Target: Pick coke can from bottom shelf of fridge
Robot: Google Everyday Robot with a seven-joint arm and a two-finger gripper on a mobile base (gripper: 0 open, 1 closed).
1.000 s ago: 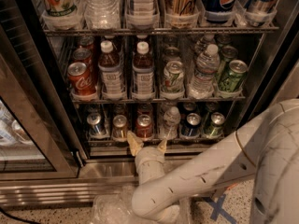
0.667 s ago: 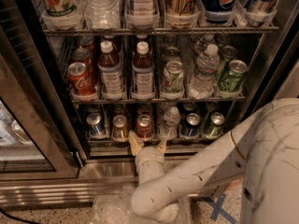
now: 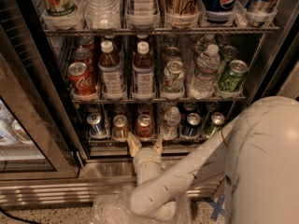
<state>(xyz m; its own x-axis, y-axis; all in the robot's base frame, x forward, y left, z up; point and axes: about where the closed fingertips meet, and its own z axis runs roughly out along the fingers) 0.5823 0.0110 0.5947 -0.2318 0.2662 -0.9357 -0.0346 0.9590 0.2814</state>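
Note:
The fridge (image 3: pixel 112 171) stands open, and its bottom shelf (image 3: pixel 103 140) holds a row of short cans. The coke can (image 3: pixel 144 125), red with a silver top, stands at the front of that row, between a gold-brown can (image 3: pixel 120 127) and a small water bottle (image 3: pixel 170 122). My gripper (image 3: pixel 145 145) is just in front of the shelf rail, right below the coke can. It is open, with one finger (image 3: pixel 134 144) on each side, and holds nothing. The white arm (image 3: pixel 187 171) reaches in from the lower right.
A blue can (image 3: pixel 96 124) stands at the shelf's left, a dark can (image 3: pixel 190 124) and a green can (image 3: pixel 213 123) at its right. The shelf above holds larger red Coke cans (image 3: pixel 81 79), bottles (image 3: pixel 143 72) and green cans (image 3: pixel 232 75). The glass door (image 3: pixel 28 125) stands open at left. Crumpled plastic (image 3: pixel 110 206) lies on the floor.
The gripper stays in front of the bottom shelf. The arm's upper part at the lower right has shifted slightly.

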